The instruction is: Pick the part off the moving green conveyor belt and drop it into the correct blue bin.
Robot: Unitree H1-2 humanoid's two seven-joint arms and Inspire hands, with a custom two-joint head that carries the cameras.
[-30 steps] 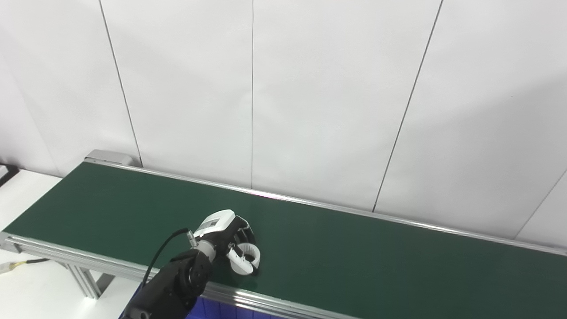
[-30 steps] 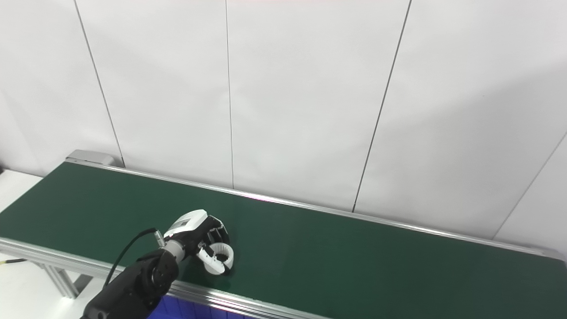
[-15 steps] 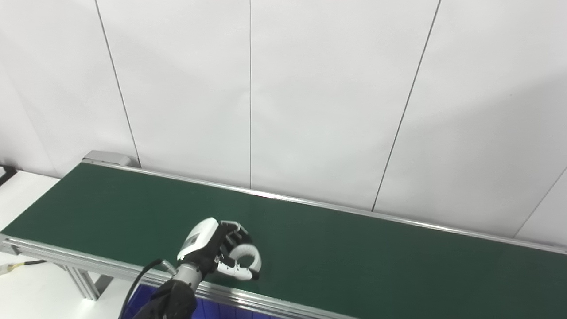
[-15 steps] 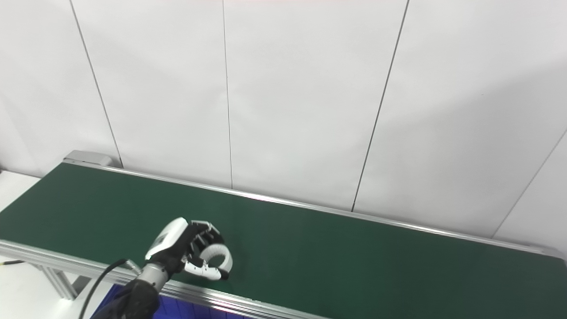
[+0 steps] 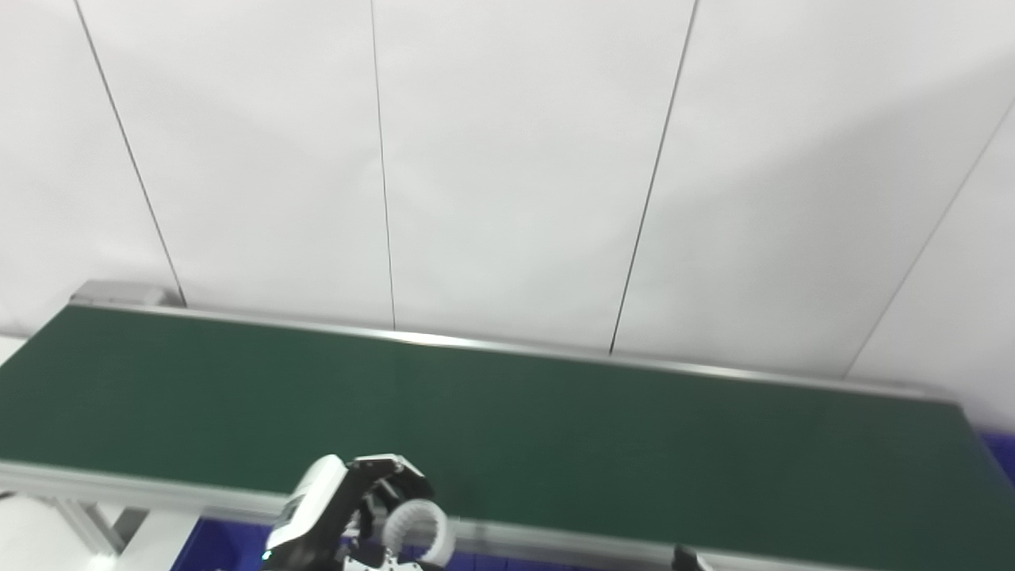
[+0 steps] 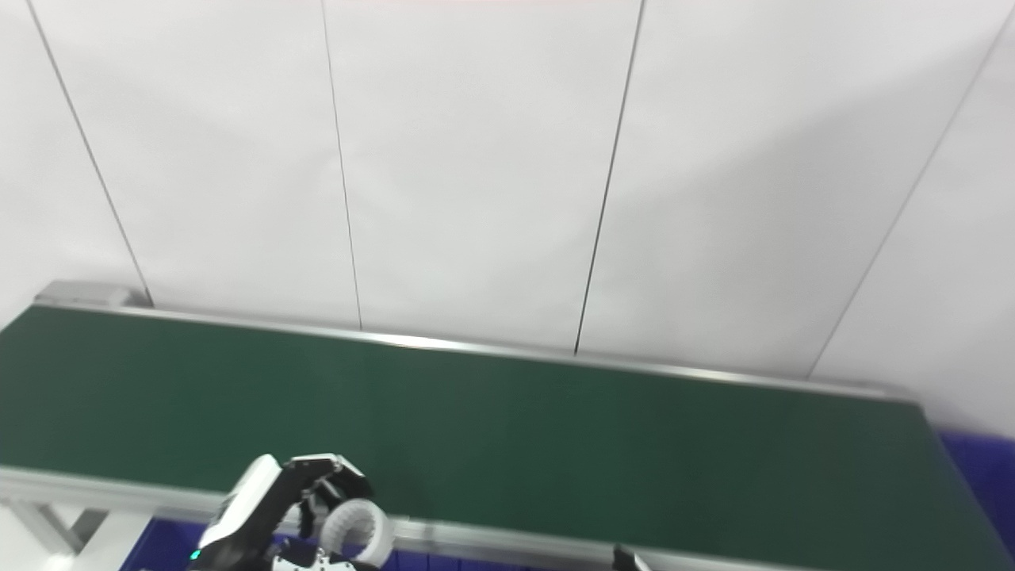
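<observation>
Since the earlier frame the left hand [image 5: 349, 515] has been drawn back off the belt [image 5: 555, 428] to its near rail, and the view itself has swung right. The fingers are closed around the white ring [image 5: 416, 533], which is held clear of the belt, above a blue bin [image 5: 214, 543] only partly seen. Carrying appears under way; next, the correct bin must be reached and the ring released. The right hand is barely in view, state unknown.
</observation>
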